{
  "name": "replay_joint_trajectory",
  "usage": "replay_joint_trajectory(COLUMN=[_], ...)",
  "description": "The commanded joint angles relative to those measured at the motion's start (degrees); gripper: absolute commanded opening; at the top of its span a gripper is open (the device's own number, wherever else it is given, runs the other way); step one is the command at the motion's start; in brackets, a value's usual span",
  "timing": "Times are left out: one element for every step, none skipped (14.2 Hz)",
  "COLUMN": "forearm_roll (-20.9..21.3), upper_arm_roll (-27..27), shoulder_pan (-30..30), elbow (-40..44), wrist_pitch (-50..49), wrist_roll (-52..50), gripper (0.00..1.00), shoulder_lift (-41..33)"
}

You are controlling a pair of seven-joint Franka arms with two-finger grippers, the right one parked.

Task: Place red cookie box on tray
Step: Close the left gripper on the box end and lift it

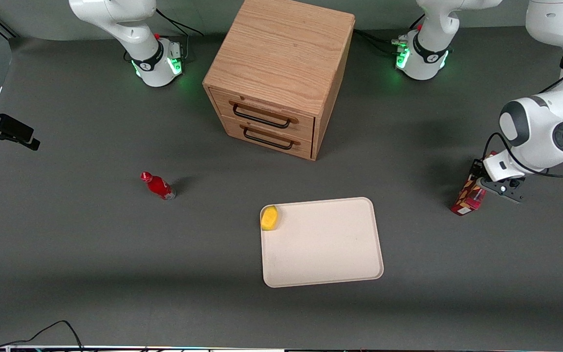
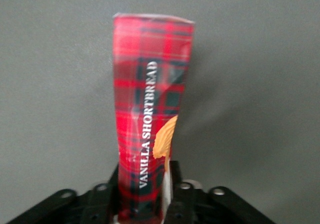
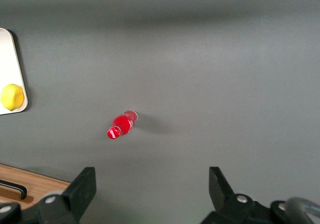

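Note:
The red cookie box is a slim tartan carton with tan cookie pictures, at the working arm's end of the table. It stands tilted, its lower end at the table. My left gripper is shut on its upper end. In the left wrist view the box runs out from between the black fingers, and the gripper clamps it on both sides. The cream-beige tray lies flat, nearer the front camera than the cabinet and well apart from the box toward the table's middle.
A yellow lemon sits in one corner of the tray. A wooden two-drawer cabinet stands farther from the camera. A small red bottle lies toward the parked arm's end; it also shows in the right wrist view.

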Motion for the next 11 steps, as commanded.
replay_joint_trajectory(forearm_roll=[-1.1, -1.1, -1.2, -1.2, -1.2, -1.1, -1.1, -1.0, -1.0, -1.1, -1.1], upper_arm_roll=[0.3, 0.3, 0.2, 0.2, 0.1, -0.1, -1.0, -2.6, -4.2, -6.8, -11.2], shoulder_pan=[-0.7, -0.7, -0.8, -0.8, -0.8, -1.0, -1.1, -1.1, -1.2, -1.2, -1.2], elbow=[0.8, 1.5, 2.8, 5.2, 9.6, 16.2, 24.3, 32.0, 37.8, 41.8, 43.8], wrist_pitch=[-2.3, -3.9, -6.2, -10.7, -18.2, -28.1, -38.6, -46.7, -52.4, -56.0, -56.9], wrist_roll=[1.0, 1.0, 0.9, 0.0, -1.7, -4.7, -8.6, -12.6, -18.1, -24.7, -33.3], gripper=[0.00, 0.00, 0.00, 0.00, 0.00, 0.00, 0.00, 0.00, 0.00, 0.00, 0.00], shoulder_lift=[-1.6, -1.8, -2.7, -4.4, -6.0, -6.7, -6.4, -5.9, -5.3, -4.9, -4.7])
